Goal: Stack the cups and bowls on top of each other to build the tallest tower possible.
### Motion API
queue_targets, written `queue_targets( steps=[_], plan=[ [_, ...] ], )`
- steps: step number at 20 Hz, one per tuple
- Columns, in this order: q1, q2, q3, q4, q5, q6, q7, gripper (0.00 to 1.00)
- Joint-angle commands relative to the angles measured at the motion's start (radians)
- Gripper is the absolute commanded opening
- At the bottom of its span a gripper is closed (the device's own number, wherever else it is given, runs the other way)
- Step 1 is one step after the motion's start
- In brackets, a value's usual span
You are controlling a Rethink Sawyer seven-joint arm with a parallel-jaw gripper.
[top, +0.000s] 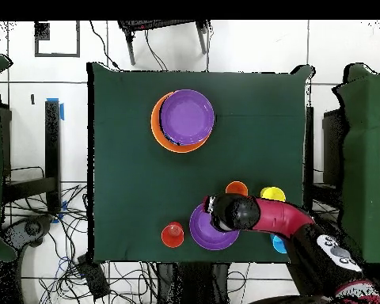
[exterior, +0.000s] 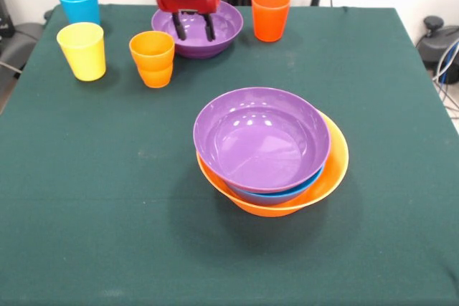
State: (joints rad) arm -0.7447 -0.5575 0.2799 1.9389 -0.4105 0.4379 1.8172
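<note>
Right now your gripper [exterior: 193, 28] hangs directly over the loose purple bowl [exterior: 222, 34] at the table's [exterior: 107, 198] far edge, fingers spread apart with nothing between them, tips down inside the bowl's hollow. That's the relation that matters: the bowl is straight below the hand, not off to a side, and the near wall of the rim sits just in front of the fingertips. Whether a finger already touches the bowl's inner wall, you can't tell from these views.

The tower [exterior: 272, 148] sits near the table's middle, well apart from the hand, toward the near edge. It is three bowls so far: large orange bowl [exterior: 333, 170] as base, a blue bowl [exterior: 276, 195] nested in it, a second purple bowl [exterior: 262, 137] on top, tilted slightly and shifted off the orange one's centre.

Cups all stand upright along the far side: red-orange cup [exterior: 270, 14] just beside the loose bowl toward the far right corner, orange cup [exterior: 152, 59] on its other side, yellow cup [exterior: 82, 50] and light blue cup [exterior: 79, 3] by the far left corner. The orange one looks like two stacked, unclear.

Likely step: pinch the bowl's rim, one finger inside, one outside, lift, then carry it toward the table's middle onto the tower. The round bowl has no long axis, so any rim point works; watch the orange and red-orange cups close on both sides.
</note>
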Motion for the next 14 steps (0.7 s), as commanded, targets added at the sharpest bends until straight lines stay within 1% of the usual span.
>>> queue_targets(
  steps=[1, 5, 11, 12, 14],
  plan=[
    [-0.008, -0.019, 0.085, -0.112, -0.043, 0.067, -0.101, 1.0],
    [-0.007, -0.042, 0.095, -0.106, -0.031, 0.088, -0.098, 1.0],
    [0.006, -0.117, 0.104, -0.076, -0.006, 0.136, -0.087, 1.0],
    [-0.007, -0.142, 0.109, -0.054, -0.002, 0.14, -0.092, 1.0],
    [-0.014, -0.157, 0.111, -0.036, -0.005, 0.134, -0.088, 1.0]
  ],
)
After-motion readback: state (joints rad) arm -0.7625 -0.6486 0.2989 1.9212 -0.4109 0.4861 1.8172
